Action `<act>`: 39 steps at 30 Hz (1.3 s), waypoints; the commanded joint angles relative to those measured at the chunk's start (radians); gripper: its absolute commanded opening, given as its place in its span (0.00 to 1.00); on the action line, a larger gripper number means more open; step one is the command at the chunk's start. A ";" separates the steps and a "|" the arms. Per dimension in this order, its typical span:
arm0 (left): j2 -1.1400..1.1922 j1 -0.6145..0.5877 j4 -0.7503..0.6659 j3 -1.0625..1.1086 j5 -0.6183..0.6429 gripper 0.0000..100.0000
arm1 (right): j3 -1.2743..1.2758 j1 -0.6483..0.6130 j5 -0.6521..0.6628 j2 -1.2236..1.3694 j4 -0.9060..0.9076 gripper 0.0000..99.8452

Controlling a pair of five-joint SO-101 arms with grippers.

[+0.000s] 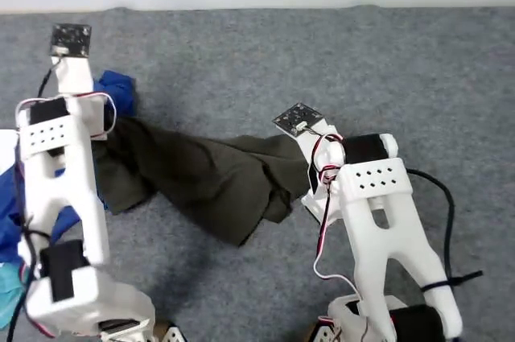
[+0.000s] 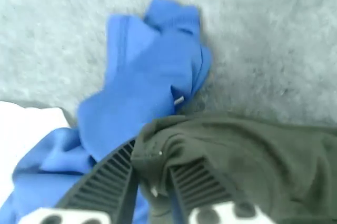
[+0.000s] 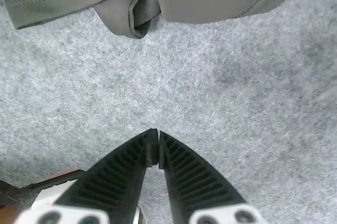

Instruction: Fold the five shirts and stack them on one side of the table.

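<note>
A dark olive shirt (image 1: 209,177) lies crumpled across the middle of the grey cloth-covered table. My left gripper (image 2: 152,179) is shut on a bunched edge of the olive shirt (image 2: 247,155), close to a blue shirt (image 2: 142,87). In the high view the blue shirt (image 1: 117,92) lies beside the left arm (image 1: 60,157), with more blue cloth (image 1: 12,205) lower at the left edge. My right gripper (image 3: 158,147) is shut, with nothing between its fingers, just above bare grey cloth near the olive shirt's edge (image 3: 131,2). The right arm (image 1: 366,189) stands at that shirt's right end.
White fabric (image 2: 26,129) lies next to the blue shirt at the table's left side, and a teal cloth (image 1: 8,294) shows at the lower left corner. The grey table cover (image 1: 386,68) stretches bare to the far right. A black cable (image 1: 442,205) runs beside the right arm.
</note>
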 commanded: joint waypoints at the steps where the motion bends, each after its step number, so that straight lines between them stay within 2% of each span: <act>1: 0.031 -0.032 -0.064 -0.015 0.009 0.00 | -0.063 -0.004 0.009 0.001 -0.015 0.01; 6: 0.043 -0.118 -0.176 -0.027 0.011 0.00 | -0.058 -0.002 0.009 0.002 -0.059 0.01; 17: 0.052 -0.166 -0.189 -0.105 0.009 0.00 | -0.064 -0.007 0.006 0.085 -0.128 0.01; 24: 0.052 -0.275 -0.275 -0.113 0.075 0.00 | -0.064 -0.008 0.006 0.157 -0.140 0.01; 29: 0.052 -0.302 -0.285 -0.110 0.074 0.00 | -0.064 -0.012 0.006 0.162 -0.196 0.01; 39: 0.167 -0.414 -0.301 -0.114 0.080 0.00 | -0.064 -0.117 0.009 0.163 -0.288 0.01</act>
